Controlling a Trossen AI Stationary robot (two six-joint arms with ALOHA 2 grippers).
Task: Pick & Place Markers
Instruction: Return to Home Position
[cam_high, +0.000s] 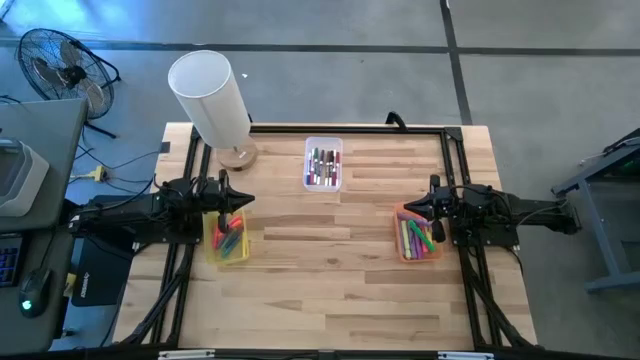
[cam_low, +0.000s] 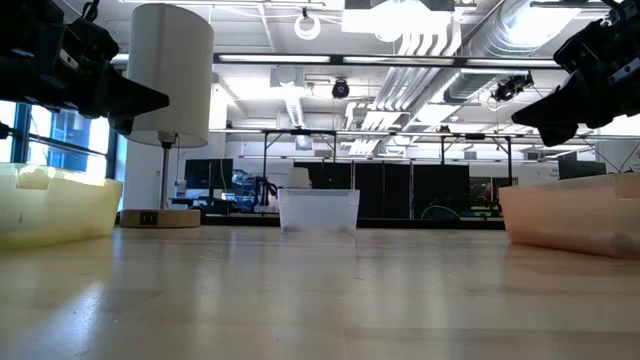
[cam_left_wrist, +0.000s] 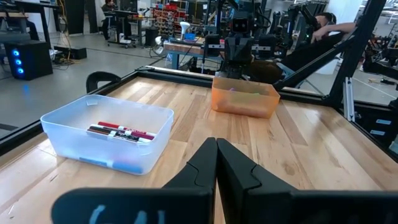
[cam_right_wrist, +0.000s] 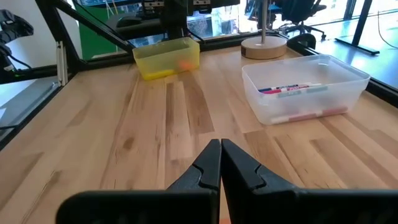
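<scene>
Markers lie in three small bins. A clear bin (cam_high: 323, 164) at the far middle holds red, pink and dark markers (cam_left_wrist: 121, 132). A yellow bin (cam_high: 228, 238) at the left holds red, green and orange markers. An orange bin (cam_high: 420, 238) at the right holds green, yellow and purple markers (cam_high: 417, 236). My left gripper (cam_high: 247, 199) hangs shut above the yellow bin's far end, pointing at the table's middle. My right gripper (cam_high: 404, 209) hangs shut above the orange bin's far end, facing the left one. Neither holds anything.
A table lamp with a white shade (cam_high: 210, 98) stands on its wooden base (cam_high: 236, 155) at the far left corner. A black frame (cam_high: 350, 129) runs round the table's edges. Bare wood lies between the bins and toward the near edge.
</scene>
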